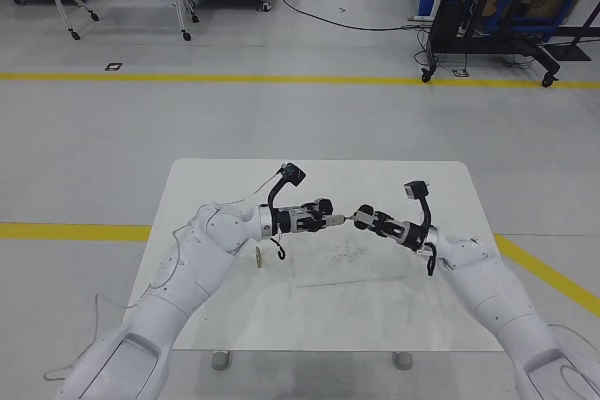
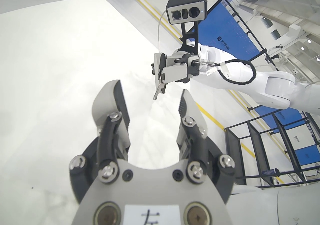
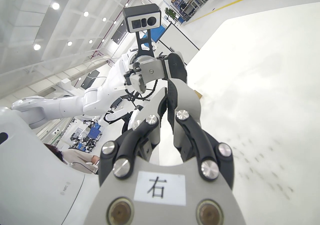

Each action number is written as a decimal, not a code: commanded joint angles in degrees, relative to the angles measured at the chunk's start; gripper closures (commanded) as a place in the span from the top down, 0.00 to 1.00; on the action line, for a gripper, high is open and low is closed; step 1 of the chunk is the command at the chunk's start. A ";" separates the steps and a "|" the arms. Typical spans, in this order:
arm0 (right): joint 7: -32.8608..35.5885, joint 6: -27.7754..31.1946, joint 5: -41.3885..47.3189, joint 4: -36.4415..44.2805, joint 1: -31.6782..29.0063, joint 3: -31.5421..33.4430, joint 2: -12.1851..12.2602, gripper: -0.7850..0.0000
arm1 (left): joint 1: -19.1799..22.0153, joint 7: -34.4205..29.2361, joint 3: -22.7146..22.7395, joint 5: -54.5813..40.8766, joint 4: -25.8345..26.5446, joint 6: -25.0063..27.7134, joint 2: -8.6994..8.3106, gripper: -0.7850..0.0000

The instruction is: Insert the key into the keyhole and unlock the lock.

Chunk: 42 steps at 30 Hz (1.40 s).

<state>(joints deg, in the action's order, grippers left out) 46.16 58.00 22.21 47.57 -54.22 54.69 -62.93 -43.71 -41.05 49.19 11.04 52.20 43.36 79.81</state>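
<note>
Above the middle of the white table my two grippers face each other tip to tip. My right gripper is shut on a small silver key, whose blade sticks out toward my left gripper. The left gripper is open, with nothing between its fingers, and the key tip hangs just in front of its gap. In the top view the left gripper and right gripper are nearly touching. A small brass-coloured lock lies on the table under the left forearm. In its own wrist view the right gripper hides the key.
A clear scuffed sheet lies on the table below the grippers. The table's near edge runs close to the robot. Grey floor with yellow lines surrounds the table.
</note>
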 commanded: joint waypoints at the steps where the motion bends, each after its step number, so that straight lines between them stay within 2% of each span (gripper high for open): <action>1: -1.45 0.00 -0.29 -1.44 0.36 1.79 0.25 0.00 | 0.00 0.00 0.00 0.00 0.00 0.00 0.00 1.00; 4: -4.02 0.00 1.29 -3.26 -0.11 3.74 0.39 0.00 | -0.06 0.17 -0.01 0.19 0.22 -0.21 0.00 1.00; 7: -4.02 0.00 1.29 -3.26 -0.11 3.74 0.39 0.00 | 0.23 0.37 -0.08 5.94 3.50 -4.67 -0.42 1.00; 10: -4.02 0.00 1.29 -3.26 -0.11 3.74 0.39 0.00 | 0.31 -2.01 1.41 13.16 7.04 -9.50 -1.72 1.00; 14: -4.02 0.00 1.29 -3.26 -0.11 3.74 0.39 0.00 | -0.46 -12.71 5.29 23.57 13.07 -19.98 -4.47 1.00; 17: -4.02 0.00 1.29 -3.26 -0.11 3.74 0.39 0.00 | -3.62 -23.35 9.19 26.47 22.53 -26.02 -6.52 1.00; 19: -4.02 0.00 1.29 -3.26 -0.11 3.74 0.39 0.00 | -5.93 -32.12 11.35 28.94 28.80 -32.38 -7.69 1.00; 22: -4.02 0.00 1.29 -3.26 -0.11 3.74 0.39 0.00 | -9.71 -41.96 12.91 30.64 36.75 -41.41 -8.68 1.00; 24: -4.02 0.00 1.29 -3.26 -0.11 3.74 0.39 0.00 | -11.19 -46.43 12.77 30.71 38.97 -45.22 -8.95 1.00; 28: -4.02 0.00 1.29 -3.26 -0.11 3.74 0.39 0.00 | -12.25 -46.78 10.45 31.41 37.92 -50.41 -8.85 0.99; 33: -4.02 0.00 1.29 -3.26 -0.11 3.74 0.39 0.00 | -11.69 -46.95 7.48 35.04 34.34 -55.73 -8.61 0.83; 35: -4.02 0.00 1.29 -3.26 -0.11 3.74 0.39 0.00 | -11.56 -46.41 7.27 35.77 33.78 -56.96 -8.59 0.77; 42: -4.02 0.00 1.29 -3.26 -0.11 3.74 0.39 0.00 | -13.03 -41.78 9.26 39.34 33.71 -60.68 -9.17 0.73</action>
<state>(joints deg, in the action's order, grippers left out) 42.14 58.00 23.50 44.31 -54.33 58.43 -62.54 -56.35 -83.48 58.01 49.50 85.87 -16.87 70.81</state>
